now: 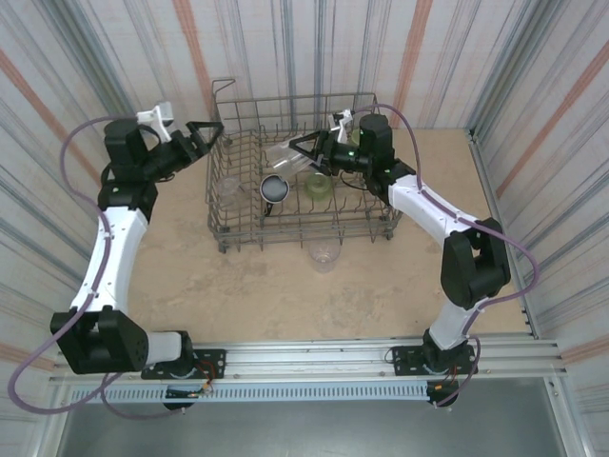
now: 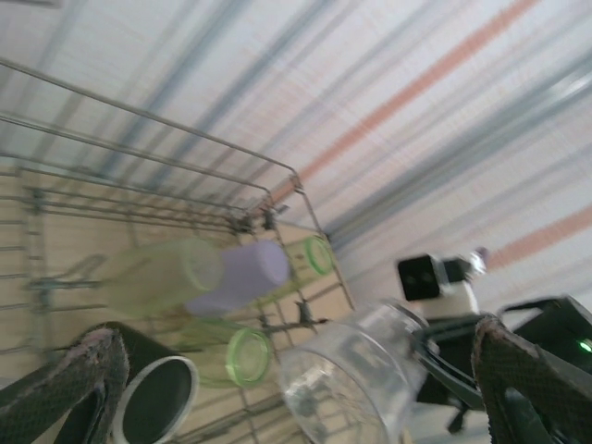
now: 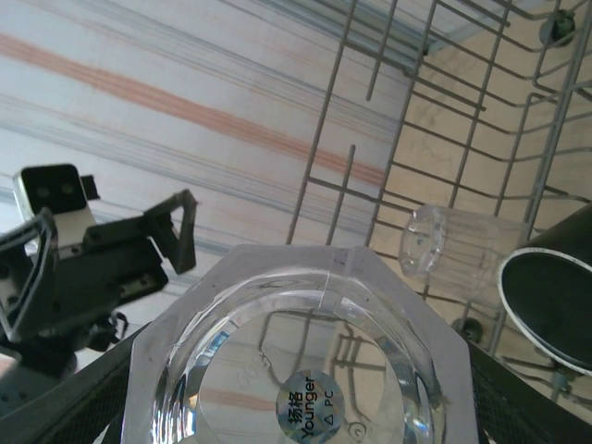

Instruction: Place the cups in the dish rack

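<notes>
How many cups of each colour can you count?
Yellow-green cups: 3
Clear cups: 3
Lavender cup: 1
Dark cup: 1
Total: 8

You are looking at one grey wire dish rack point(image 1: 285, 228) standing on one counter point(image 1: 190, 286). The rack has one wire loop point(image 1: 223, 81) at a corner. You can count eight cups in all: three translucent yellow-green cups point(image 2: 157, 275), three clear cups point(image 1: 325, 253), one lavender cup point(image 2: 242, 273) and one dark cup point(image 1: 275, 188) with a shiny rim. There are two robot arms point(image 1: 109, 249).
</notes>
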